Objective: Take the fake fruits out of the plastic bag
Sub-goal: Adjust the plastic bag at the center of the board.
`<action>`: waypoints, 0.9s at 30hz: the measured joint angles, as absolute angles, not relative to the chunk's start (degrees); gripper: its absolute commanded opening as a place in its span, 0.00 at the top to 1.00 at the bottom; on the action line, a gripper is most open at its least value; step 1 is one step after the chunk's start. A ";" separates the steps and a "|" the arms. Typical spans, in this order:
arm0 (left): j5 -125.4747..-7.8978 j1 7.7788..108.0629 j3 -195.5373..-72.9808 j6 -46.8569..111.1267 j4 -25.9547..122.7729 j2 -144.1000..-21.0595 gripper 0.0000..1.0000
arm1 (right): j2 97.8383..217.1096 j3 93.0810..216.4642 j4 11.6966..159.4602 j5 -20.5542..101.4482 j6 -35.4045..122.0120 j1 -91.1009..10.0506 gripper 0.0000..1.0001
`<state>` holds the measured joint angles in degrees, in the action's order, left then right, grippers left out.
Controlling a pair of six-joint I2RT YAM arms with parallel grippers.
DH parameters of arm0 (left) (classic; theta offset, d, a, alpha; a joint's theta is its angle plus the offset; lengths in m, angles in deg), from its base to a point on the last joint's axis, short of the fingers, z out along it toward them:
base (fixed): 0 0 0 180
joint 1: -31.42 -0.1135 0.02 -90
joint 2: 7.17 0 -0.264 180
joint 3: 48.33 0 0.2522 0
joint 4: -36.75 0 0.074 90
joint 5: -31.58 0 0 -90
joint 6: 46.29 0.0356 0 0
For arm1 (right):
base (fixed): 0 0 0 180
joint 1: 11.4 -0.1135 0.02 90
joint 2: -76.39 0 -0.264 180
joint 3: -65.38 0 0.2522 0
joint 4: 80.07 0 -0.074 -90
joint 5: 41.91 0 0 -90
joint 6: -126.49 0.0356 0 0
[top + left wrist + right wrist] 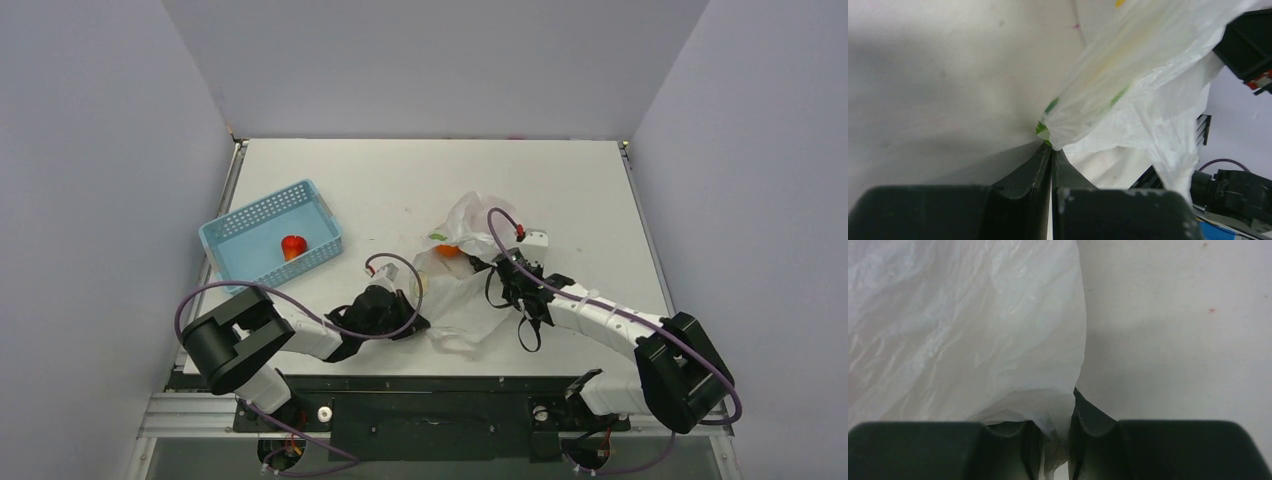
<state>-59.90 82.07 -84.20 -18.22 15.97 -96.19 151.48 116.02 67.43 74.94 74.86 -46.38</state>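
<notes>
The plastic bag (458,300) is laid near the middle of the worktop (560,190), closer to the near edge, with its long axis running roughly from the near edge towards the far edge. Its bunched end is turned to the far edge. An orange fruit (446,250) is seen through the film in the far part. The bag's left side is pinched by the left gripper (1050,150), whose jaws are pressed together on the film. The right side is caught by the right gripper (1060,415), closed to a narrow slit over a fold. A red fruit (292,246) is held in the blue basket (265,203) near the left edge.
</notes>
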 measured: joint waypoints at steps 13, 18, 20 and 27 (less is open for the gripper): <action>-59.44 85.13 -85.31 -12.05 26.98 -81.91 0.59 | 143.50 113.99 71.15 64.29 72.52 -46.40 0.91; -55.64 85.77 -87.21 -8.49 33.83 -68.62 0.61 | 140.60 113.99 71.15 62.81 72.17 -46.40 0.91; -54.11 85.77 -87.19 -8.05 36.32 -64.12 0.63 | 140.16 113.99 71.15 62.55 71.95 -46.40 0.91; -50.06 85.86 -88.13 -5.63 44.45 -55.03 0.39 | 140.14 113.95 71.15 61.43 71.65 -46.40 0.91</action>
